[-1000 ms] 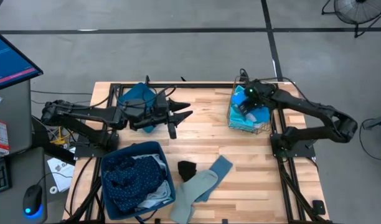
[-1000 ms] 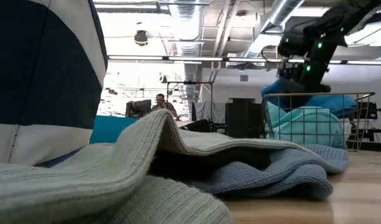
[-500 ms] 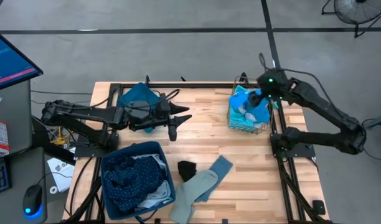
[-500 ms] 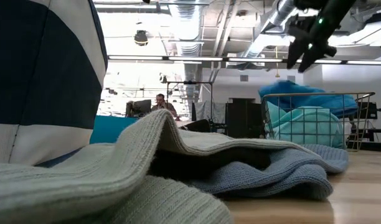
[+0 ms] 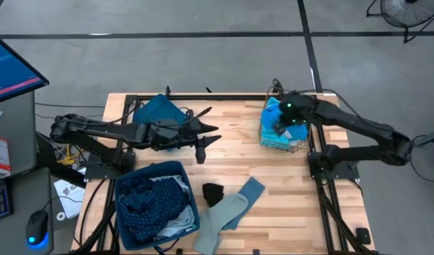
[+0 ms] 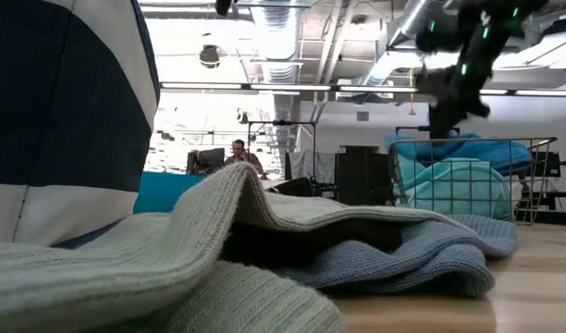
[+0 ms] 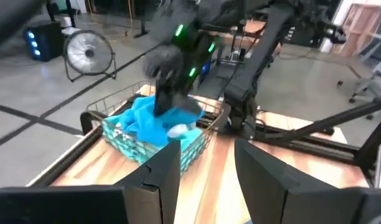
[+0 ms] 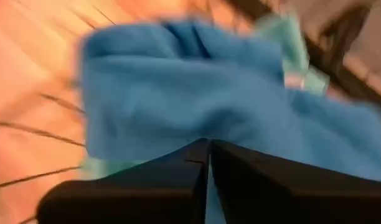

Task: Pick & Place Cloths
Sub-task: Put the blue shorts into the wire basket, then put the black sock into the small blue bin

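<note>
A wire basket (image 5: 301, 145) at the table's far right holds a bright blue cloth (image 7: 144, 121) on top of a turquoise-and-white one (image 6: 459, 185). My right gripper (image 6: 447, 129) stands over the basket, shut, its tips at the blue cloth's top. My left gripper (image 7: 206, 168) hovers open above the table's middle left, pointing toward the basket, nothing between its fingers. At the near middle, a pale grey-green cloth (image 5: 218, 218), a grey-blue cloth (image 5: 249, 191) and a small dark one (image 5: 213, 191) lie overlapping on the table. My right gripper comes from above, slanting down, and its shut fingertips (image 8: 197, 155) meet the top of the bright blue cloth (image 8: 178, 93), which rests heaped in the basket. Whether a fold is caught between the fingers, I cannot tell.
A dark-blue bin (image 5: 125, 185) at the near left holds a navy dotted cloth (image 5: 149, 202) and a pale one. A teal thing (image 5: 157, 110) lies at the far left under my left arm. Bare wood lies between the two arms. A person sits far off in the room (image 6: 239, 153).
My right gripper has risen clear of the bright blue cloth in the basket with its fingers spread, then come back down onto the cloth and shut. The cloth stays heaped in the basket. My left gripper has dipped slightly.
</note>
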{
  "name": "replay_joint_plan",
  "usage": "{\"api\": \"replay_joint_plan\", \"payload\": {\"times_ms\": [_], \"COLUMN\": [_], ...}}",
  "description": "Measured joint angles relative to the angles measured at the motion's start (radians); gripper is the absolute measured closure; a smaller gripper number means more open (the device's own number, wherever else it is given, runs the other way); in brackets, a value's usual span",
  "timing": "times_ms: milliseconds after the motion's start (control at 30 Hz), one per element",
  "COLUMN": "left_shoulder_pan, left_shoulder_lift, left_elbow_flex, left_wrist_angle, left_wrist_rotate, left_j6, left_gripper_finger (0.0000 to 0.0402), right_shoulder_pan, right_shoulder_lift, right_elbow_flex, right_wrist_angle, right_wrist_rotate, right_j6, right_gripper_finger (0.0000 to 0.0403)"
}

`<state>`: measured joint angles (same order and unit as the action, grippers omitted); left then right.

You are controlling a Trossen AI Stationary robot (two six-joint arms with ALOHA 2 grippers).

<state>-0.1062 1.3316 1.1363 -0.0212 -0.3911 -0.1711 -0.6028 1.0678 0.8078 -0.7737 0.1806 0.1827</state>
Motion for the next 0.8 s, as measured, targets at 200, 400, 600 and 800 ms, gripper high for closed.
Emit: {"api": "replay_joint_plan", "payload": {"times_ms": [200, 400, 600, 800], "left_shoulder_pan": [0.000, 0.000, 0.000, -0.007], "left_shoulder_lift": [0.009, 0.011, 0.011, 0.021], "left_elbow_flex": [0.000, 0.000, 0.000, 0.000], "left_wrist_angle": [0.001, -0.001, -0.005, -0.033], "left_wrist_rotate": [0.006, 0.006, 0.050, 0.175], "left_j6": [-0.021, -0.018, 0.014, 0.056], "left_gripper_finger": [0.0267, 0.0267, 0.0267, 0.0267], "right_shoulder_pan": [-0.052, -0.057, -0.052, -0.051], "right_shoulder_lift": [0.147, 0.221, 0.172, 0.082], "right_elbow_flex": [-0.167, -0.188, -0.082, 0.070], "right_wrist_angle": [0.115, 0.144, 0.067, -0.049], "right_wrist_rotate": [-0.053, -0.099, -0.108, -0.106], "right_j6": [0.013, -0.025, -0.050, -0.082], "right_gripper_finger": [0.0371, 0.0397, 0.0394, 0.0361]}}
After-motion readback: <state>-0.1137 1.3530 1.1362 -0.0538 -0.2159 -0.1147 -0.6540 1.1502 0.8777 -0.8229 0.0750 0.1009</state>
